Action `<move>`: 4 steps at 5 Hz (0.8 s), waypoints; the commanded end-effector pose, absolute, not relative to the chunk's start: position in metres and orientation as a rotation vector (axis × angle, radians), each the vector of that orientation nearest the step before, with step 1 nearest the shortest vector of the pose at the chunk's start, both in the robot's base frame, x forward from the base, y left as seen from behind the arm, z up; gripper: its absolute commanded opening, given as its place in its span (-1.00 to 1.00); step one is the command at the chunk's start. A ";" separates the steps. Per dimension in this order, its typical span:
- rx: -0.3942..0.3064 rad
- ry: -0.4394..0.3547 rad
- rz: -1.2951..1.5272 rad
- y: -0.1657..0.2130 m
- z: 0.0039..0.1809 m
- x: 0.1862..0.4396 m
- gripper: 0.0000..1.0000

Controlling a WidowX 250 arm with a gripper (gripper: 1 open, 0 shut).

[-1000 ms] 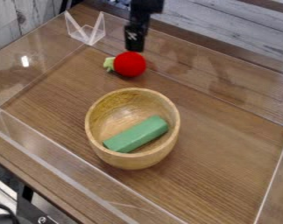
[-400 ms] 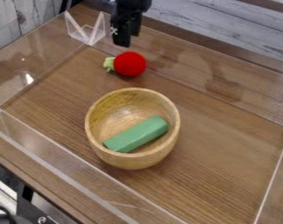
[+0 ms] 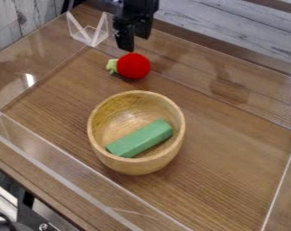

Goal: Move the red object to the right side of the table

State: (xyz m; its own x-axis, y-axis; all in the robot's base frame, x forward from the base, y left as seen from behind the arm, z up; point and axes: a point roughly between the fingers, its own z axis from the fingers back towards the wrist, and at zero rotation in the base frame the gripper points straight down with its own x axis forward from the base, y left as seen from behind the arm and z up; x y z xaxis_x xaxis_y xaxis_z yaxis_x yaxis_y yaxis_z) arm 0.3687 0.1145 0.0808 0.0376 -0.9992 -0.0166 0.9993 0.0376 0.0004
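Brown wood-grain covers the table (image 3: 231, 99), which is fenced along its edges by clear acrylic walls (image 3: 172, 212). Toward the far left part of the tabletop, not far from the far edge, lies the red object (image 3: 134, 65), a small bright ball-like toy fruit with a short green stub poking out on its left side. It rests directly on the wood, with nothing gripping it. Just beyond it, on the side of the far edge, hangs the black gripper (image 3: 127, 40), pointing straight down, its tips close above the red object's far side but apart from it; whether they reach the tabletop cannot be told. Its fingers are spread wide and hold nothing, though the gap between them is hard to make out against the dark body. Nearer the middle of the table, toward the near edge from the fruit and clearly apart from it, sits a round wooden bowl (image 3: 102, 135). Inside the bowl lies a green block (image 3: 140, 139), slanted, with one end lifted toward the right of the bowl's wall. A folded clear plastic piece (image 3: 85, 29) stands at the far left corner, beside the gripper.
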 end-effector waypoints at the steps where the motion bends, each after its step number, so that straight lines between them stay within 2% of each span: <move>1: 0.059 -0.017 -1.622 0.113 0.088 0.370 1.00; 2: 0.057 -0.007 -1.742 0.110 0.077 0.364 1.00; 4: 0.048 -0.001 -1.915 0.095 0.074 0.368 1.00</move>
State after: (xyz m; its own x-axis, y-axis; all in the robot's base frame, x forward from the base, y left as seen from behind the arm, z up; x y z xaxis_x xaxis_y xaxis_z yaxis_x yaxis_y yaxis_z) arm 0.3629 0.0957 0.0585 -0.3213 -0.9470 -0.0061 0.9469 -0.3212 -0.0113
